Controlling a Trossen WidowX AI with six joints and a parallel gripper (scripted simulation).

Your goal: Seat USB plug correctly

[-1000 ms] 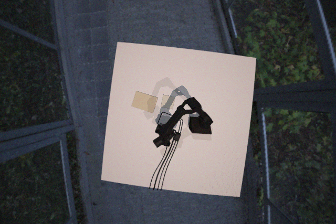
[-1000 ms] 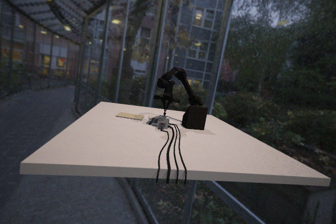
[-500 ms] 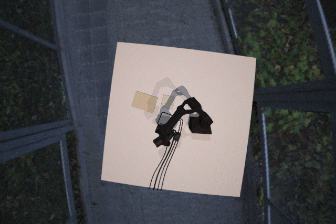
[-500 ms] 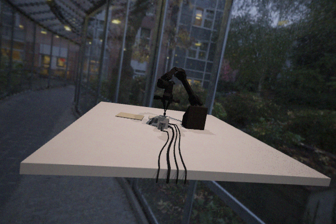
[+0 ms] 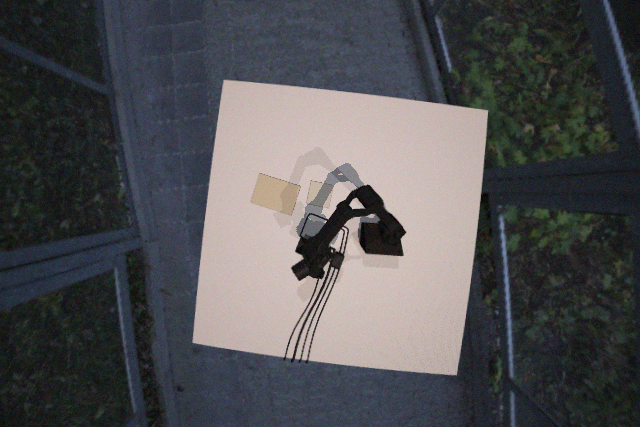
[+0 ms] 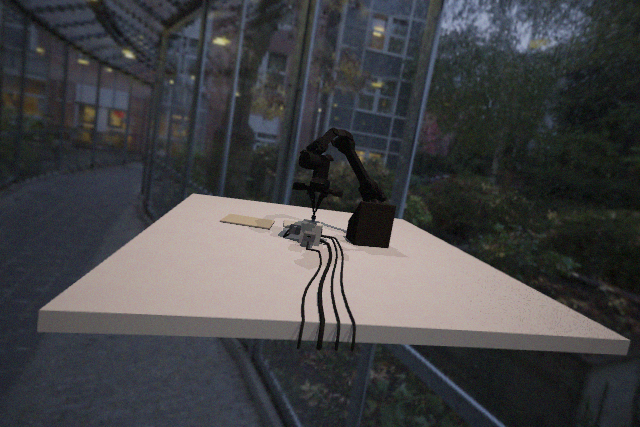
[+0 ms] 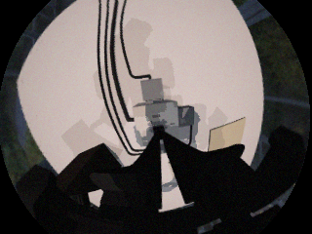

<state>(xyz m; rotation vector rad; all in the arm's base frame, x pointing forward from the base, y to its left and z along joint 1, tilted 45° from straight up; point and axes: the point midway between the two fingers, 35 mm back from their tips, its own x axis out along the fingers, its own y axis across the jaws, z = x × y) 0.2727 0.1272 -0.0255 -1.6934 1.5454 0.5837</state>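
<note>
Fingers of my gripper (image 6: 313,216) (image 7: 159,131), pinched narrowly on something, likely the USB plug, meet above the grey power cube (image 6: 311,231) (image 7: 166,114) at mid-frame. Seating is unclear; release and withdrawal remain.

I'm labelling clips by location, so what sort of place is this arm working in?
Probably a glass-walled covered walkway beside a garden: there are tall glass panes in metal frames, a curving paved path, and trees just outside.
</note>
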